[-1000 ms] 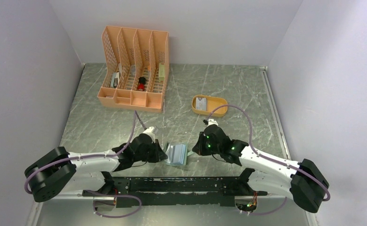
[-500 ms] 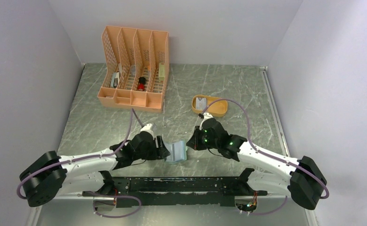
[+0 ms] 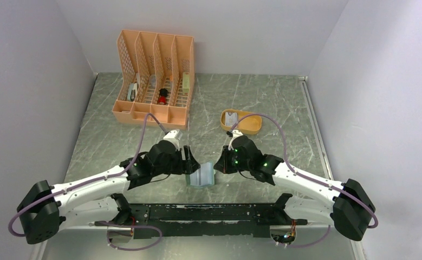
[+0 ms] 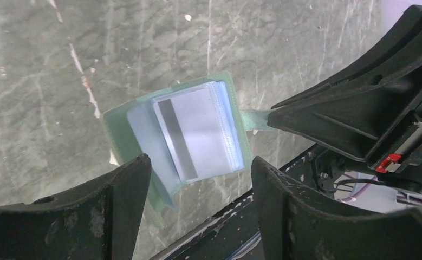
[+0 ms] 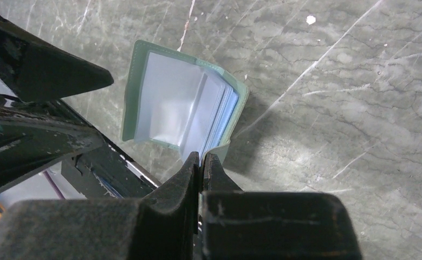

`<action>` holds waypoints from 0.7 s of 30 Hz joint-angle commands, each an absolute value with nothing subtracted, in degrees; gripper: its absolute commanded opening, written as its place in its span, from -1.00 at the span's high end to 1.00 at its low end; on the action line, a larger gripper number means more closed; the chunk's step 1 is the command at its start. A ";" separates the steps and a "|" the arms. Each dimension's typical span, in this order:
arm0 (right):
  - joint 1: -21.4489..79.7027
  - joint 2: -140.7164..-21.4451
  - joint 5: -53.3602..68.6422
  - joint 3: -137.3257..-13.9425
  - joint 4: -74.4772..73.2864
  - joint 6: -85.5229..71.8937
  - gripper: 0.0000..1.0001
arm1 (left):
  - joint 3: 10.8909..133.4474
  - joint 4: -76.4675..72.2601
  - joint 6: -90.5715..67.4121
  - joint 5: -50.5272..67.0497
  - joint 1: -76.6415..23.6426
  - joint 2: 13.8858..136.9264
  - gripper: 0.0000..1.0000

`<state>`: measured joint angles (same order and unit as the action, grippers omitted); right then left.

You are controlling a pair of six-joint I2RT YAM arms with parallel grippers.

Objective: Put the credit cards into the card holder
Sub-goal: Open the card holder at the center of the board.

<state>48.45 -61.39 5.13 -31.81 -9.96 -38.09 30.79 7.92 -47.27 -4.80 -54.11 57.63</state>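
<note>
Left gripper (image 4: 197,165): our jaws stand wide with nothing between them, hovering just above the card holder (image 5: 168,103).
Right gripper (image 5: 201,160): pinched tight on the holder's green snap tab, right at our fingertips.
Card holder: it hangs open above the table (image 3: 284,103), directly beneath the left gripper and just ahead of the right one, with its clear sleeves fanned upward.
Card in sleeve (image 4: 195,135): one pale card with a dark stripe sits in the top sleeve, below the left fingers.
Other cards (image 3: 231,118): they rest in the yellow tray (image 3: 250,125), well apart from the right gripper, off to its far side.
Handling: we judge the cards light, thin, stiff and slick. We would take one by a short edge, tipped against the tray rim. The holder looks soft and floppy, so the tab is the sound place to pin it.
Organizer (image 3: 154,65): peach, well beyond the left gripper.
</note>
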 commanded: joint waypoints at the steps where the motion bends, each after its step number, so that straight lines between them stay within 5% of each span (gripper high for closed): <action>1: 48.43 -60.43 6.60 -33.13 -9.37 -37.47 1.00 | 30.12 0.94 -46.84 1.80 -54.26 60.63 -0.44; 21: 48.42 -58.36 9.28 -32.82 -7.07 -38.06 1.00 | 30.57 -5.16 -46.15 5.02 -54.45 73.89 -0.47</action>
<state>48.45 -59.48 8.36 -31.81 -8.80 -38.26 28.67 -3.77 -47.55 5.21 -54.13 72.60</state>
